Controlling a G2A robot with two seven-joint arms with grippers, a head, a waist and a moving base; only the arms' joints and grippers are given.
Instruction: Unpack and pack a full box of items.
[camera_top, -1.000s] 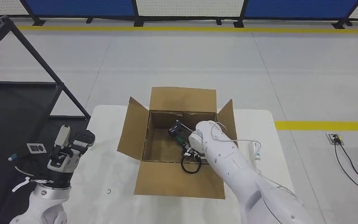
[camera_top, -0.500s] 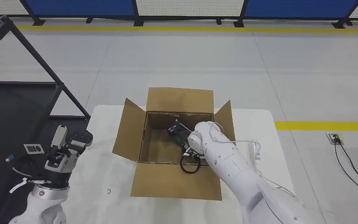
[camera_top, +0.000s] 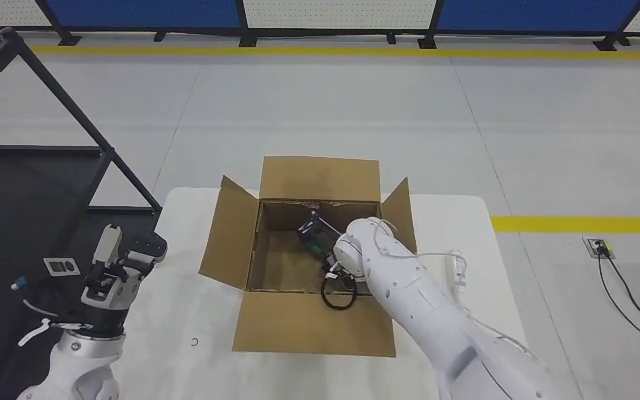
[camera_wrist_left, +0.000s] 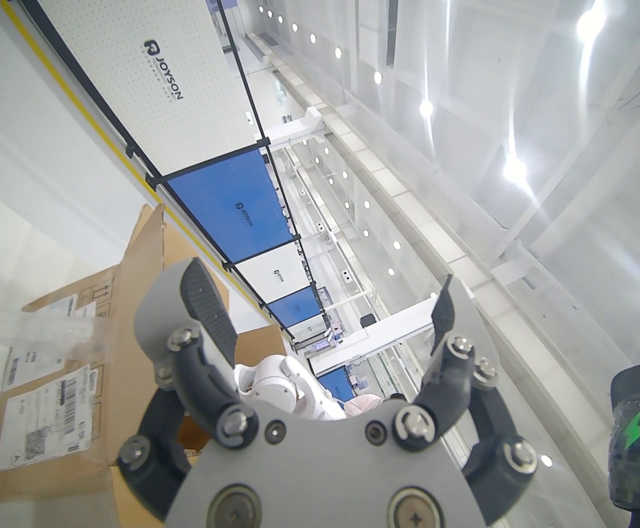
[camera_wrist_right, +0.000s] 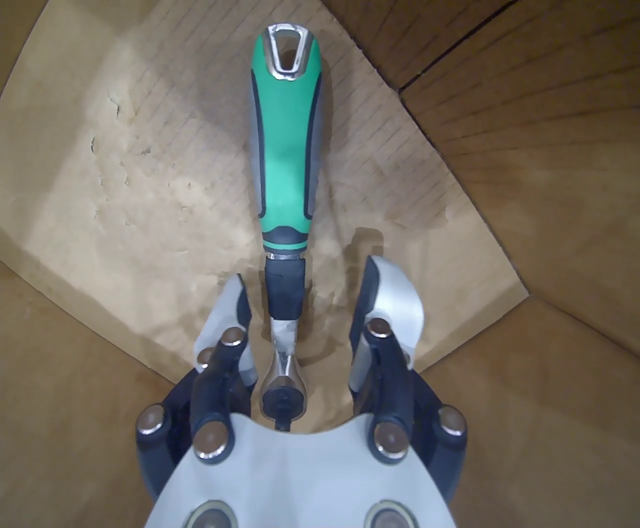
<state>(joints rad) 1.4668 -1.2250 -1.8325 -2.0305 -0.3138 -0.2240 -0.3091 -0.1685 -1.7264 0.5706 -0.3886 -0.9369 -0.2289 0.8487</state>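
Note:
An open cardboard box (camera_top: 320, 178) stands in the middle of the white table (camera_top: 180, 300). My right arm is down inside it. On the box floor (camera_wrist_right: 150, 175) lies a ratchet wrench with a green and grey handle (camera_wrist_right: 285, 150). My right gripper (camera_wrist_right: 304, 272) is open, its fingers on either side of the wrench's dark neck and steel head without clamping it. From above, the green handle (camera_top: 313, 235) shows beside the right wrist. My left gripper (camera_top: 133, 243) is held up near the table's left edge, open and empty (camera_wrist_left: 320, 280), with the box's outer wall (camera_wrist_left: 75, 350) beside it.
The box's side flaps (camera_top: 225, 225) stand out over the table. A black cable loop (camera_top: 338, 295) hangs from the right arm inside the box. A black frame (camera_top: 90, 150) stands off the table's left side. Bare tabletop lies to the left of the box.
The box has slid a little to the left and its flaps have shifted. The right arm has moved slightly with it. The left gripper has stayed at the same height.

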